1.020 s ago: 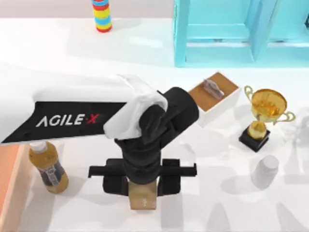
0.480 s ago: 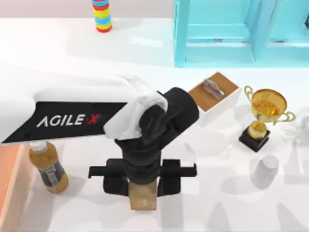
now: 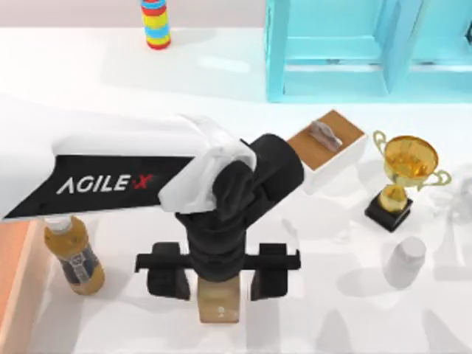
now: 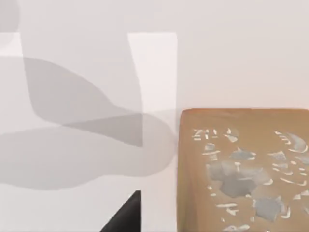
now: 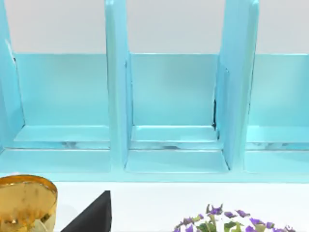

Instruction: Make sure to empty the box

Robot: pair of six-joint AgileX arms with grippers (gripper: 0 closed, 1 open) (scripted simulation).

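Note:
The box (image 3: pixel 13 274) shows as an orange-brown floor and a pale wall at the table's left edge. My left gripper (image 3: pixel 217 284) hangs low near the table's front middle, open, its black fingers (image 3: pixel 168 279) spread to either side of a small tan block (image 3: pixel 219 304). Neither finger touches the block. In the left wrist view the block (image 4: pixel 244 169) lies on the white table, grey marks on its top face, with one fingertip (image 4: pixel 123 216) apart from it. A black fingertip (image 5: pixel 91 216) of my right gripper shows in the right wrist view, facing a turquoise shelf.
A yellow drink bottle (image 3: pixel 72 254) stands just right of the box. A white box with a brown handled lid (image 3: pixel 328 147), a gold trophy (image 3: pixel 402 177) and a white cup (image 3: pixel 404 262) stand at the right. The turquoise shelf (image 3: pixel 354 51) and a striped stack (image 3: pixel 155 22) stand at the back.
The left gripper's fingers have spread apart and let go of the tan block, which stays where it was. The arm has not shifted.

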